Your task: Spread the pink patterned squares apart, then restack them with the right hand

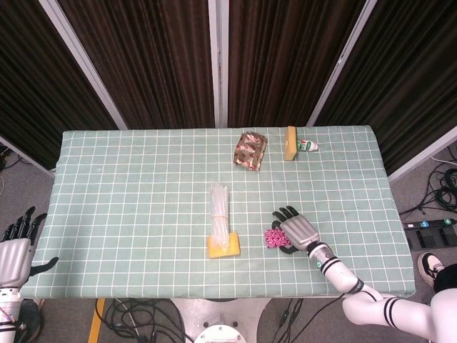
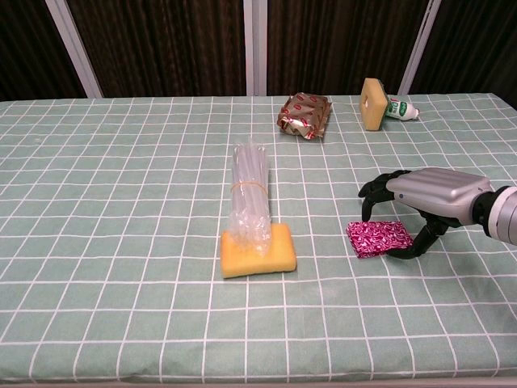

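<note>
Nearest, left robot hand (image 1: 16, 251) idle off the worktop's (image 1: 128, 186) corner, fingers apart, seen only from the head view. Next, pink patterned squares (image 2: 378, 238) flat on the green check cloth, right robot hand (image 2: 426, 202) arched over them, fingers spread, thumb tip beside the stack. Alongside, yellow sponge (image 2: 258, 249) under a clear tube bundle (image 2: 249, 194). Farthest, foil snack packet (image 2: 305, 115), upright sponge (image 2: 372, 93), small bottle (image 2: 401, 108); labels unreadable.

Bright, even overhead light falls across the worktop (image 1: 143, 179), leaving only faint, soft shadows; both views are sharp, the dark backdrop curtains unlit.
</note>
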